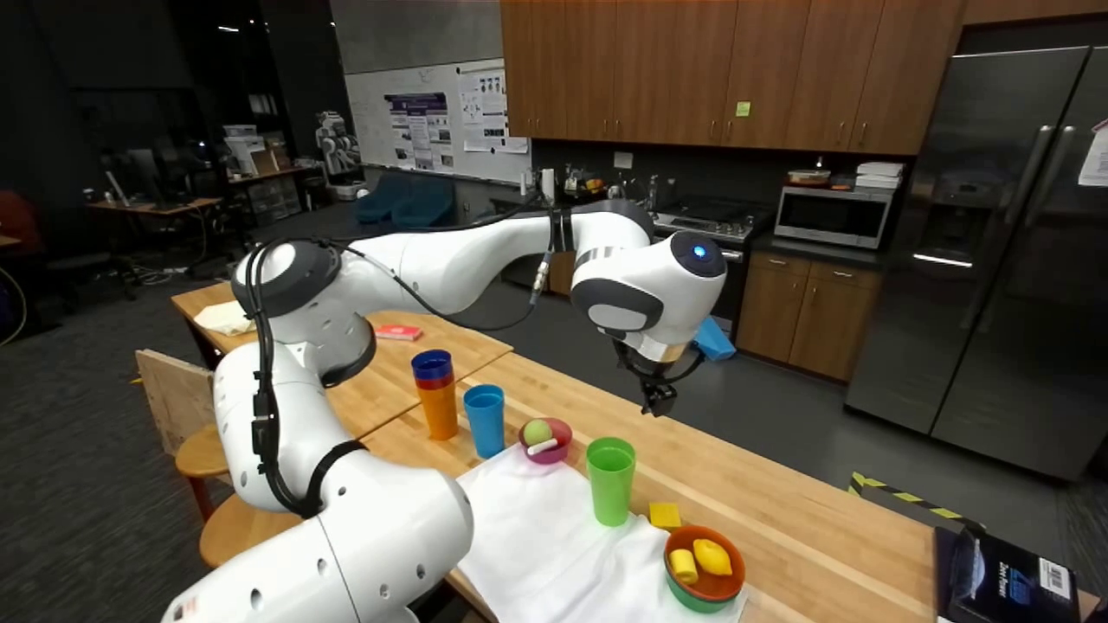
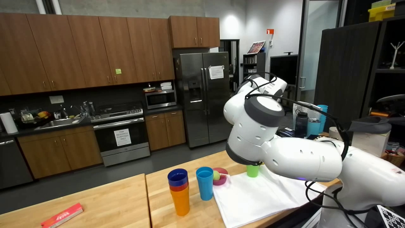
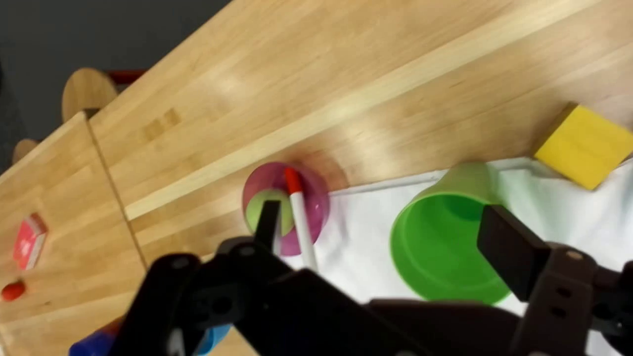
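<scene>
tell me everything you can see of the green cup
The green cup is a tall, handleless tumbler, seemingly plastic, narrowing from a wide round rim to its base. It stands upright, mouth up, at the edge of the white cloth; no contents show inside. Beyond what it stands on, nothing visibly touches it.

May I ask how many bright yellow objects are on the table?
3: block beside the green cup; lemon and cylinder in the orange bowl. Others may be hidden.
</scene>
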Robot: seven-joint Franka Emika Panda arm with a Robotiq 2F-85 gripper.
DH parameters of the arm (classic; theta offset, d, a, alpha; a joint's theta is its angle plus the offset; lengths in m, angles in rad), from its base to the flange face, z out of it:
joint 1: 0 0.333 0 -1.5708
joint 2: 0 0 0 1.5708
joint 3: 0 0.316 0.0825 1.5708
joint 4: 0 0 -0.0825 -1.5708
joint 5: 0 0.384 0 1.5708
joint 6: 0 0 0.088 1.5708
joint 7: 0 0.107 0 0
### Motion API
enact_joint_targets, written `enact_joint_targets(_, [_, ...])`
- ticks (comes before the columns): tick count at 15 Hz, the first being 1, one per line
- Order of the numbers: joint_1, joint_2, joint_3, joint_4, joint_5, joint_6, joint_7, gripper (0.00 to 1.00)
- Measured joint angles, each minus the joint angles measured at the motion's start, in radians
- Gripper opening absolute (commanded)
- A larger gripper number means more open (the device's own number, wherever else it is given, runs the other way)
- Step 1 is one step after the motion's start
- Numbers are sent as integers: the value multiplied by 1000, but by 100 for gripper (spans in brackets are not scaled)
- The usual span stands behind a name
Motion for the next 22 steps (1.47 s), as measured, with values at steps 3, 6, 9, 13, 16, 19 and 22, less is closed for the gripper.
enact_joint_targets(3, [44,0,45,-14,0,230,-4,100])
enact_joint_targets(6, [93,-1,90,-19,-5,445,-5,100])
enact_joint_targets(9, [121,-1,126,-15,-58,579,-5,100])
enact_joint_targets(13, [104,-44,138,-14,-103,581,-6,100])
enact_joint_targets(16, [101,-53,141,-15,-111,585,-22,100])
enact_joint_targets(19, [121,-34,146,-25,-143,602,-60,100])
enact_joint_targets(22, [135,-6,146,-31,-188,602,-81,100])
